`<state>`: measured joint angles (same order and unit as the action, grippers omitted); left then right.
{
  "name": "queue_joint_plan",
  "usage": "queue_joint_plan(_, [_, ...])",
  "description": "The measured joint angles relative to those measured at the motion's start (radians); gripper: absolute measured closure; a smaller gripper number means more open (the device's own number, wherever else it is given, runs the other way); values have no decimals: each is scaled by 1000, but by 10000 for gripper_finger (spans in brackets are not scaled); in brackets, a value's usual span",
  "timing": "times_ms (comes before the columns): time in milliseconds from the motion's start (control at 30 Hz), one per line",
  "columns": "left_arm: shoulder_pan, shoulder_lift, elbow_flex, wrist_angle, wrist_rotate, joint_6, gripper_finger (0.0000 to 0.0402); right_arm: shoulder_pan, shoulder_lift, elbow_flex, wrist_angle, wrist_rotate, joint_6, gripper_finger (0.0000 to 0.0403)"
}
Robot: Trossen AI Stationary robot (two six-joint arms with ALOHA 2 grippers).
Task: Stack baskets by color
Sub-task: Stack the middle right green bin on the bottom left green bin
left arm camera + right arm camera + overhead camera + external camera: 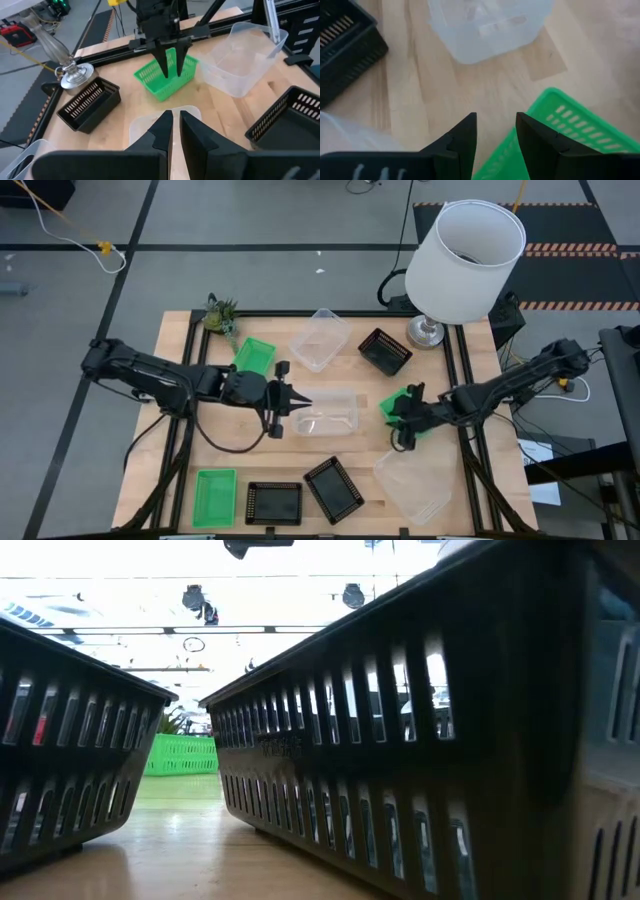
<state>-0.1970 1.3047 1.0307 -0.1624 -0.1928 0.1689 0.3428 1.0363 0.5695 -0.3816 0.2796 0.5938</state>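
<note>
the left gripper [300, 406] reaches level across the table, fingers nearly closed high above the clear basket [330, 412] at the table's middle. the right gripper [398, 418] stretches toward it, fingers apart astride the wall of a green basket [392, 406] just beside the clear basket.

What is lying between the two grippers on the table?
In the high view, a clear basket lies between the left gripper and the right gripper.

**Even light above, glare at table level**

From above, the wooden table [350, 450] is evenly and brightly lit, with only soft shadows. At table height, the room behind is washed out white, leaving the near black baskets [420, 740] dark and soft. The right wrist picture is slightly blurred.
</note>
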Motion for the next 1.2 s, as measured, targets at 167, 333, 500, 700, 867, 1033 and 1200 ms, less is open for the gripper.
queue_joint_plan(167, [1,12,0,10,0,11,364,-27,54,-2,1,1,-62,271])
queue_joint_plan(333, [1,12,0,11,0,12,364,-27,116,-2,19,3,-107,279])
queue_joint_plan(500, [1,12,0,10,0,12,364,-28,166,-2,11,3,-115,306])
queue_joint_plan(700, [1,12,0,10,0,11,364,-28,161,-2,11,4,-131,376])
queue_joint_plan(867, [1,12,0,10,0,11,364,-28,139,-1,9,7,-141,390])
queue_joint_plan(1033, [1,12,0,10,0,11,364,-28,114,-1,-6,4,-142,394])
queue_joint_plan(1200, [1,12,1,10,0,11,364,-19,87,-1,-33,-16,-163,398])
